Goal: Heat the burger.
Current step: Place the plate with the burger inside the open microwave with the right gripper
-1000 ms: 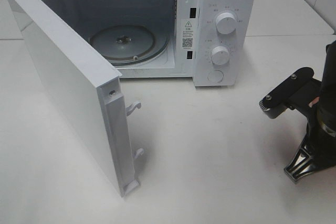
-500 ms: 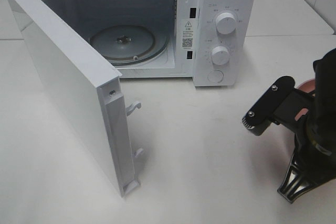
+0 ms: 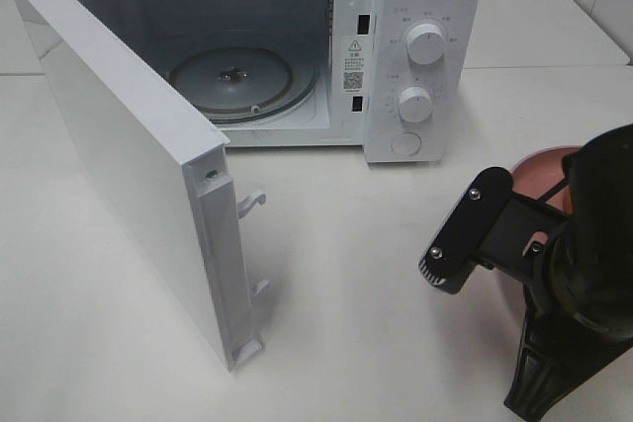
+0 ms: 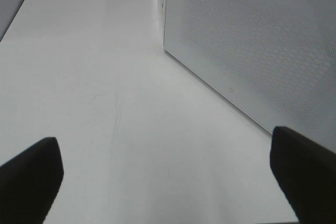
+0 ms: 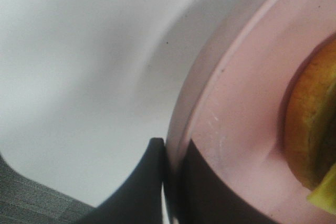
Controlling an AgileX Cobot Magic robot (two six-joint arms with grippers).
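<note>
Part of the burger (image 5: 315,135), a golden-brown bun with a bit of yellow, shows on the pink plate (image 5: 247,119) in the right wrist view. My right gripper (image 5: 170,153) is shut on that plate's rim, one finger on either side of it. From the high camera only a pink arc of the plate (image 3: 546,167) shows behind the right arm (image 3: 579,264); the burger is hidden there. My left gripper (image 4: 168,161) is open with nothing between its fingers, low over the white table beside the door's mesh panel (image 4: 252,51).
The white microwave (image 3: 420,7) stands at the back. Its door (image 3: 138,165) is swung wide open toward the front left. The glass turntable (image 3: 232,81) inside carries nothing. Two knobs (image 3: 425,43) sit on its right panel.
The right arm has moved left and nearer the front of the table, carrying the pink plate, whose rim has come into the high view. The left gripper stays open.
</note>
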